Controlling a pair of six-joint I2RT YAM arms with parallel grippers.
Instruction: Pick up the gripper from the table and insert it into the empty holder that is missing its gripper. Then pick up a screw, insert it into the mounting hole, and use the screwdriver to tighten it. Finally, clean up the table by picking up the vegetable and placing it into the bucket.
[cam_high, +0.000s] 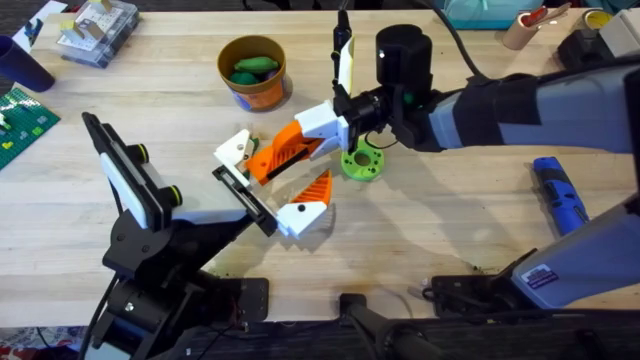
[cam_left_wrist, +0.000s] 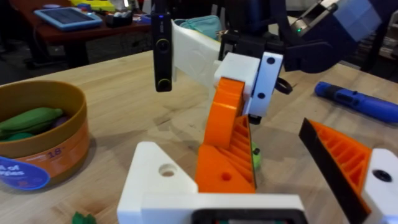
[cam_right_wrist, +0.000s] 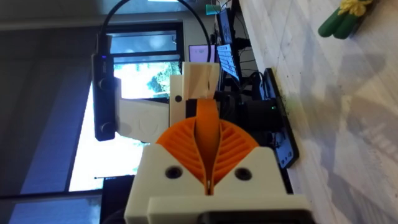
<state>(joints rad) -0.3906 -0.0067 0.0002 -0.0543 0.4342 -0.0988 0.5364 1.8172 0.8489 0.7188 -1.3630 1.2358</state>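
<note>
My right gripper (cam_high: 322, 122) is shut on the orange ribbed gripper (cam_high: 283, 151), holding it tilted with its base end against the cream-white holder (cam_high: 238, 151) on the left arm's black bar (cam_high: 245, 192). In the left wrist view the orange gripper (cam_left_wrist: 225, 143) stands right beside the holder (cam_left_wrist: 158, 180). My left gripper (cam_high: 278, 170) is open, its other finger (cam_high: 305, 205) a white block with an orange wedge. The blue screwdriver (cam_high: 560, 192) lies at the right. The bucket (cam_high: 253, 90) holds green vegetables; another vegetable (cam_right_wrist: 341, 20) lies on the table (cam_high: 450, 220). Black screws show in the green ring.
A green flanged ring (cam_high: 362, 162) sits just right of the two grippers, under the right arm. Boxes and a green plate crowd the far left edge, with cups and containers at the far right corner. Bare wood lies in the middle right.
</note>
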